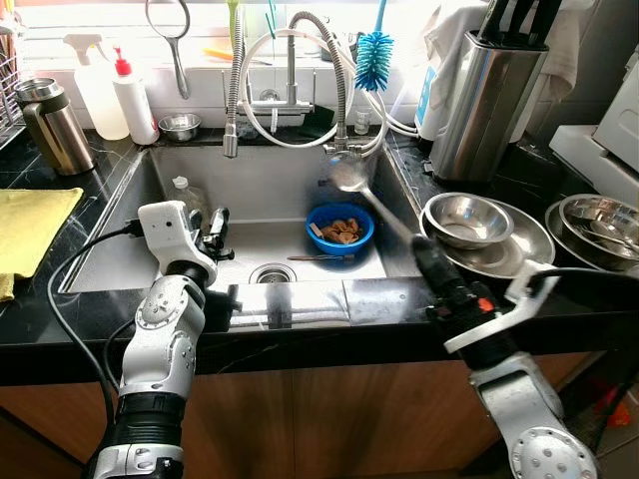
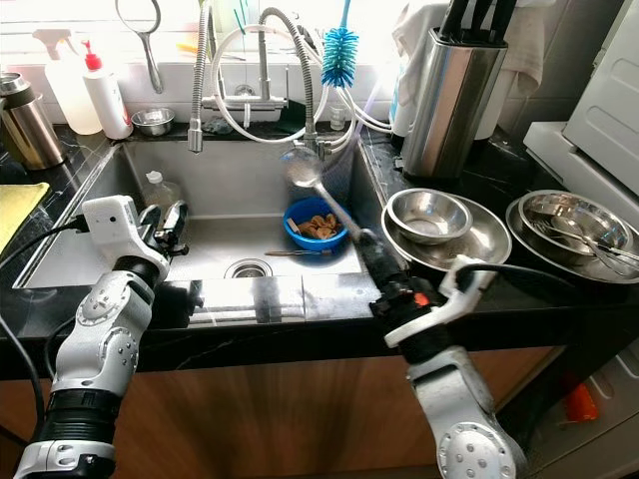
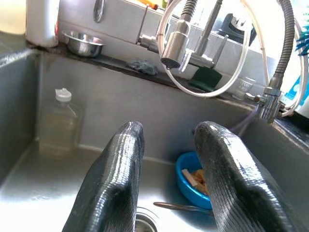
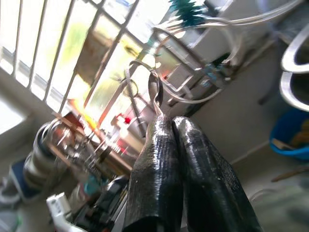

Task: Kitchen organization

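My right gripper [image 1: 421,251] is shut on the handle of a long metal spoon [image 1: 348,177]. The spoon slants up over the right side of the steel sink [image 1: 250,165], its bowl near the tap hoses. In the right wrist view the fingers [image 4: 159,159] are pressed together around the spoon [image 4: 154,94]. My left gripper [image 1: 215,236] hangs open over the left part of the sink, nothing between its fingers [image 3: 116,179]. A blue bowl [image 1: 339,228] with brown food scraps sits on the sink floor, a utensil [image 1: 319,258] lying in front of it.
A clear plastic bottle [image 1: 183,195] stands in the sink's left corner, near the drain [image 1: 272,272]. Steel bowls and plates [image 1: 464,220] sit on the right counter by a knife block [image 1: 484,95]. A thermos [image 1: 50,125] and yellow cloth [image 1: 30,225] are on the left.
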You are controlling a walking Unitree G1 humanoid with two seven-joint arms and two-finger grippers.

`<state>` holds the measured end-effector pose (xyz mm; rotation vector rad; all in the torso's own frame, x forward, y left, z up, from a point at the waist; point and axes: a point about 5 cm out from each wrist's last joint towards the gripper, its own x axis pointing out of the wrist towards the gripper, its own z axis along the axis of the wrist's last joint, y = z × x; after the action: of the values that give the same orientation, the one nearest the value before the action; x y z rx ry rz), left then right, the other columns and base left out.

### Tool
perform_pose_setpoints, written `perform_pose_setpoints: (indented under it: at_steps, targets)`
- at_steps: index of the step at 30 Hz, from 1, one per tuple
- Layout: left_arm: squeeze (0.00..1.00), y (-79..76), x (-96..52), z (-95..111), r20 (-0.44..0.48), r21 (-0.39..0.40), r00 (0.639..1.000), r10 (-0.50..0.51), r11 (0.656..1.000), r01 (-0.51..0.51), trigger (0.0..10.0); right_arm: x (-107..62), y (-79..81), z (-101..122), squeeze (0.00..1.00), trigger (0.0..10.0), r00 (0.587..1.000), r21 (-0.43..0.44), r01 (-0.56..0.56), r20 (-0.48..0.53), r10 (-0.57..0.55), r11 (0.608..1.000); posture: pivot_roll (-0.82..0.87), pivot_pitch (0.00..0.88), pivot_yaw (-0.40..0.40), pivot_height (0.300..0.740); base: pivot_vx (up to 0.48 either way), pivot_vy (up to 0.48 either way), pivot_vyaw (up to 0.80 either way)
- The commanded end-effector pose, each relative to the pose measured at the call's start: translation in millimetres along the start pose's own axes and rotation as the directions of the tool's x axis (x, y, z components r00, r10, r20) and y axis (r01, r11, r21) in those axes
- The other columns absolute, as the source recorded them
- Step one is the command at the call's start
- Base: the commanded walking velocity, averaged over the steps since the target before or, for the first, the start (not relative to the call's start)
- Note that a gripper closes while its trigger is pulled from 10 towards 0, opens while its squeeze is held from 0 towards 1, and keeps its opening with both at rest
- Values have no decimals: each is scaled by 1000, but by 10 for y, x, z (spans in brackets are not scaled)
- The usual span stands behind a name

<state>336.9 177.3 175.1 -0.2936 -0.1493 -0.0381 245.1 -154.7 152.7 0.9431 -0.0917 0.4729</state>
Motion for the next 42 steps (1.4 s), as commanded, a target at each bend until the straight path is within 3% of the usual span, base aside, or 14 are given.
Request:
perform_pose_setpoints:
  at_steps: [1, 7, 10, 13, 17, 23, 27, 31, 33, 34, 35, 40, 41, 42]
  targets:
    - [0, -44, 25, 60, 12, -24, 1000, -22, 999, 23, 10000, -6, -15, -20, 0, 10000, 1000, 22, 12, -13, -12, 1000, -39, 34, -27, 740, 0, 0, 0]
    - [0, -80, 40, 78, 13, -30, 999, -40, 999, 40, 10000, -9, -29, -113, 0, 10000, 998, 85, 23, -57, -18, 996, -40, 38, -24, 740, 0, 0, 0]
    - [0, -119, 48, 114, 25, -72, 998, -62, 995, 64, 10000, -6, -29, -121, 0, 10000, 997, 120, 19, -71, -10, 993, -40, 38, -24, 740, 0, 0, 0]
    - [0, -138, 54, 149, 31, -96, 997, -75, 992, 77, 10000, -5, -55, -159, 0, 10000, 993, 90, 43, -113, -33, 995, -41, 42, -23, 740, 0, 0, 0]
    - [0, -185, 58, 169, 34, -88, 995, -97, 991, 100, 10000, -12, -47, -222, 0, 10000, 988, 145, 52, -153, -30, 988, -40, 42, -24, 740, 0, 0, 0]
    - [0, -281, 50, 169, 21, -129, 987, -161, 978, 163, 10000, 23, 6, -214, 0, 10000, 984, 139, 39, -178, -14, 990, -40, 42, -24, 740, 0, 0, 0]
    - [0, -420, 10, 164, 7, -190, 965, -262, 947, 258, 10000, 50, 98, -217, 0, 10000, 979, 131, -3, -203, 29, 991, -39, 41, -25, 740, 0, 0, 0]
    - [0, -459, -5, 157, 2, -198, 957, -291, 938, 286, 10000, 59, 114, -217, 0, 10000, 977, 122, -5, -212, 31, 993, -39, 41, -25, 740, 0, 0, 0]
    - [51, -539, -41, 140, -7, -225, 937, -349, 914, 338, 10000, 64, 135, -230, 0, 10000, 974, 120, -14, -222, 40, 993, -41, 36, -25, 740, 0, 0, 0]
    - [765, -578, -60, 129, -14, -234, 926, -378, 901, 364, 10000, 65, 142, -235, 0, 10000, 973, 124, -17, -225, 45, 992, -40, 32, -24, 740, 0, 0, 0]
    - [1000, -609, -76, 120, -19, -242, 916, -400, 891, 384, 10000, 64, 146, -239, 0, 10000, 973, 126, -19, -226, 48, 992, -39, 31, -24, 740, 0, 0, 0]
    - [1000, -684, -115, 95, -41, -254, 895, -445, 871, 421, 10000, 80, 202, -252, 0, 10000, 968, 114, -54, -237, 80, 992, -39, 28, -24, 740, 0, 0, 0]
    - [404, -690, -120, 91, -43, -254, 893, -448, 869, 424, 10000, 79, 212, -251, 0, 10000, 968, 123, -59, -234, 87, 991, -40, 23, -23, 740, 0, 0, 0]
    - [0, -695, -123, 86, -46, -253, 891, -451, 869, 426, 10000, 79, 221, -249, 0, 10000, 969, 130, -64, -231, 93, 989, -40, 23, -23, 740, 0, 0, 0]
